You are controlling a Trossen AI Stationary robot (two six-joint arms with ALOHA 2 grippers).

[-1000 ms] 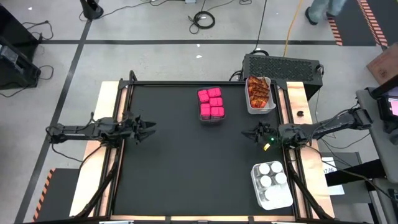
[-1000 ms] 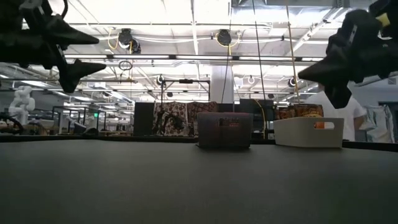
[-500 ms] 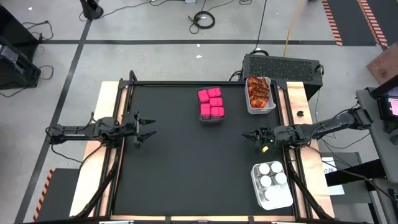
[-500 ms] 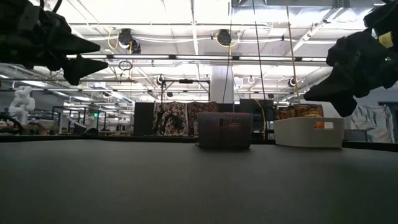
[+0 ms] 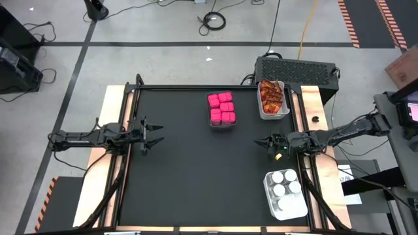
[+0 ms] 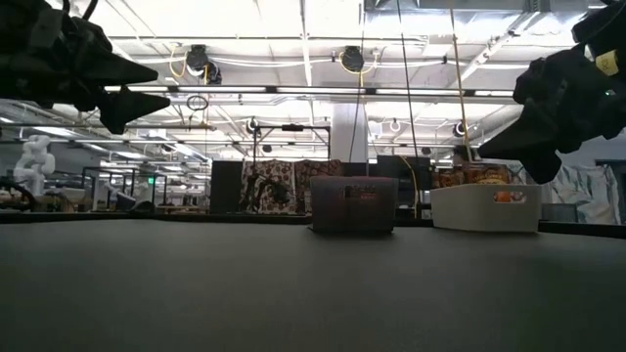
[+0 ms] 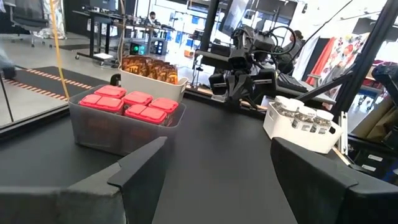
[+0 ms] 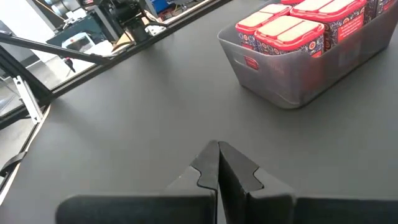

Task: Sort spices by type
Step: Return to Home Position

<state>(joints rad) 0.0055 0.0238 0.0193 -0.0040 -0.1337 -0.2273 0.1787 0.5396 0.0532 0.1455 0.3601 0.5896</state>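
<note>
From above, the sorting looks finished: the bright pink cube-like packs (image 5: 221, 109) sit together in a dark grey plastic tray (image 5: 222, 128) at upper centre; the amber-brown bottles fill a white rectangular bin (image 5: 274, 118) at upper right; the little clear jars with white round lids (image 5: 284, 182) stand in a second white bin (image 5: 267, 190) at lower right; no loose spice shows on the black bench (image 5: 196, 183), so I judge only parking the arms is left; the left gripper (image 5: 155, 134) hangs at middle left and the right gripper (image 5: 258, 142) at middle right, both well apart from every container. In the low view the left gripper (image 6: 156, 86), upper left, has its fingers spread, while the right gripper (image 6: 489, 149), upper right, tapers to one point; both are clear of the bench. The left wrist view confirms its fingers (image 7: 140, 168) stand wide with nothing between them; packs at left, jars at right. The right wrist view shows its fingers (image 8: 205, 165) pressed together, holding and touching nothing; the packs lie at upper right.
</note>
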